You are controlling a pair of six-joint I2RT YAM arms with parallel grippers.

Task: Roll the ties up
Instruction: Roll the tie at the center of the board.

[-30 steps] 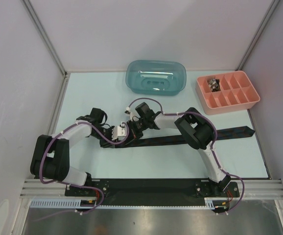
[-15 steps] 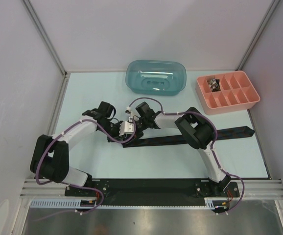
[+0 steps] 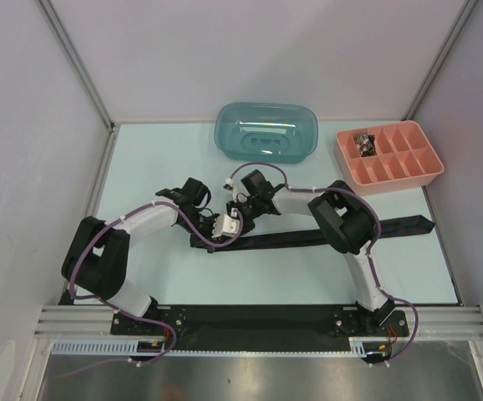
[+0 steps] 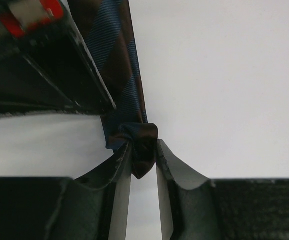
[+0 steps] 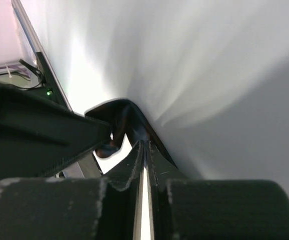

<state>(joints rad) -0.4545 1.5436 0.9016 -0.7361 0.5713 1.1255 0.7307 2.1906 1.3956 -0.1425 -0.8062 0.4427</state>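
tie location: the tie point(image 3: 292, 240) is lying flat across the middle of the table point(image 3: 141, 167), running from the two grippers out to its pointed tip on the right.
left gripper: the left gripper point(image 4: 144, 161) is pinching the tie's near end, its jaws closing on a small bunched fold of fabric.
right gripper: the right gripper point(image 3: 240, 215) is hovering just beside the left one; its jaws are standing almost together with a thin slit of light between them, and i cannot tell whether they are catching any cloth.
done: judging by the wrist view, only a first small turn is forming at the end being held.
left to do: nearly the whole length is lying unrolled, so the rolling is only just beginning.
other items: a teal basin point(image 3: 266, 134) and a pink divided tray point(image 3: 389, 157) are sitting at the far edge, well apart from the tie; something dark is resting in one tray compartment, too small to tell what.
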